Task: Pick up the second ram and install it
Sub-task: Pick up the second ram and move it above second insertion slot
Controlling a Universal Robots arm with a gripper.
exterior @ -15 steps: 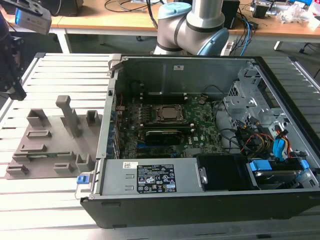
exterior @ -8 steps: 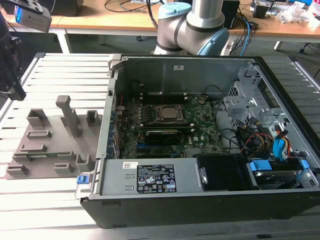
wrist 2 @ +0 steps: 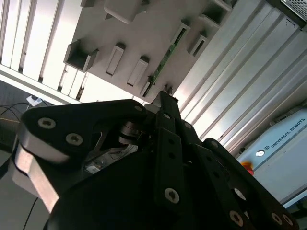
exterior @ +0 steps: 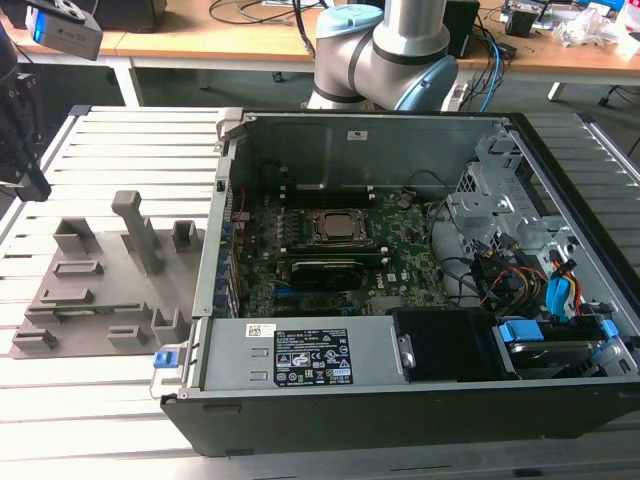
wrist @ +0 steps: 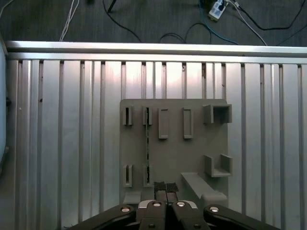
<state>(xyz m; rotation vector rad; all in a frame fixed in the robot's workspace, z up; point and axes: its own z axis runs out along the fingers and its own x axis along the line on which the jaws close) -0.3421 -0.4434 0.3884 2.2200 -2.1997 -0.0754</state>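
Gripper sits nearest the lens in both wrist views, its dark linkage crossing the foreground. Its jaws are closed on each other with nothing between them. The tips hang over the grey fixture plate, close to one end of the second ram but not gripping it. The second ram, a thin green stick, stands on edge in a pair of slotted holders on that plate. In the second wrist view its green edge runs between the two holders. Other holders on the plate are open pockets and slots. The plate lies flat on the ribbed aluminium tabletop. In the exterior view the plate is at the exterior view's left, just beside the open computer case. The large green motherboard lies inside the case. The arm's base stands behind the case.
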